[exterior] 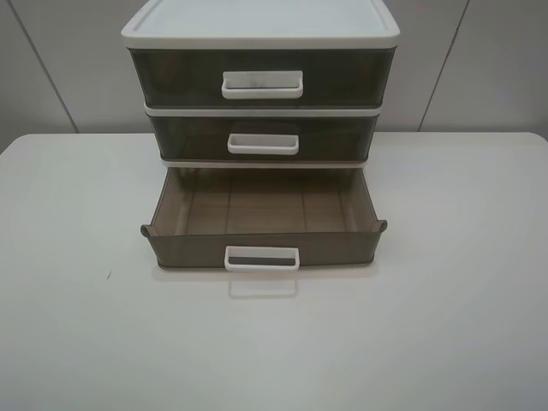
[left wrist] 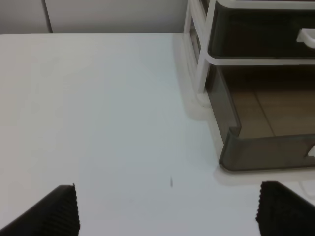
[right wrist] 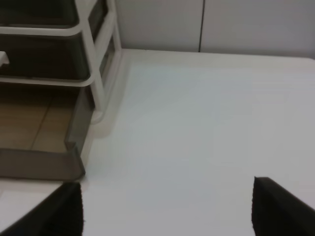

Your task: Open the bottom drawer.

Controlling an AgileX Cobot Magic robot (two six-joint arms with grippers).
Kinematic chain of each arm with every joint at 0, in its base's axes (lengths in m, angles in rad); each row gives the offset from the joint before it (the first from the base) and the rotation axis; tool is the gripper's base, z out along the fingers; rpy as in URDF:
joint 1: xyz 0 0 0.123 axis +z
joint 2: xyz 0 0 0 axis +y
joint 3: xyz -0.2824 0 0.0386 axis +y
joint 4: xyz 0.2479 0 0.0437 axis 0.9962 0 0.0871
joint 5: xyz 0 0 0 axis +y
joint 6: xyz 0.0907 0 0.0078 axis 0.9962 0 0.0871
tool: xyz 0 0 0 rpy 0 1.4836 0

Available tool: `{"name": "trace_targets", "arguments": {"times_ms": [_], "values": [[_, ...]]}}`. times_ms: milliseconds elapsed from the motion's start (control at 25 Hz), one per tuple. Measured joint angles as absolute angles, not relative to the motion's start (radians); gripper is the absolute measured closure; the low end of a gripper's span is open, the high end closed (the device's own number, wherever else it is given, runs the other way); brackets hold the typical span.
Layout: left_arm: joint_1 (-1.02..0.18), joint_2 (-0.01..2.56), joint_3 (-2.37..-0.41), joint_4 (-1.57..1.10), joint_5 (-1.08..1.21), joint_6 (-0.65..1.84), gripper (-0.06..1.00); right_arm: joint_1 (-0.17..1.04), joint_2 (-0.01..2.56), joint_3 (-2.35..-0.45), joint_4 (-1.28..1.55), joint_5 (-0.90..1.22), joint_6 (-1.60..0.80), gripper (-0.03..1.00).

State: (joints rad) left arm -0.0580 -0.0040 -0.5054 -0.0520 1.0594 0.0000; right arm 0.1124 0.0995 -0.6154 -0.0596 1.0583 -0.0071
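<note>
From above, the bottom drawer (exterior: 261,227) sat pulled far out at mid-frame; I judged another tug could drop it from the cabinet (exterior: 261,86). Left wrist: left gripper (left wrist: 167,211) spread wide, drawer at right. Right wrist: right gripper (right wrist: 167,209) spread, empty.

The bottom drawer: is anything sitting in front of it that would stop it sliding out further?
Nothing visible. The bottom drawer is already pulled out, and only bare table lies before its handle. Neither gripper touches it.
</note>
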Motion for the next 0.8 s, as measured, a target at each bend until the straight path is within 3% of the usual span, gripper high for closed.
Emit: {"name": "trace_targets", "arguments": {"times_ms": [160, 800], "values": [[-0.058, -0.004, -0.505, -0.052, 1.059, 0.000, 0.20, 0.112, 0.085, -0.537, -0.011, 1.049, -0.125, 0.28], [-0.058, -0.004, -0.505, -0.052, 1.059, 0.000, 0.20, 0.004, -0.003, -0.524, -0.072, 1.064, -0.065, 0.28]]}}
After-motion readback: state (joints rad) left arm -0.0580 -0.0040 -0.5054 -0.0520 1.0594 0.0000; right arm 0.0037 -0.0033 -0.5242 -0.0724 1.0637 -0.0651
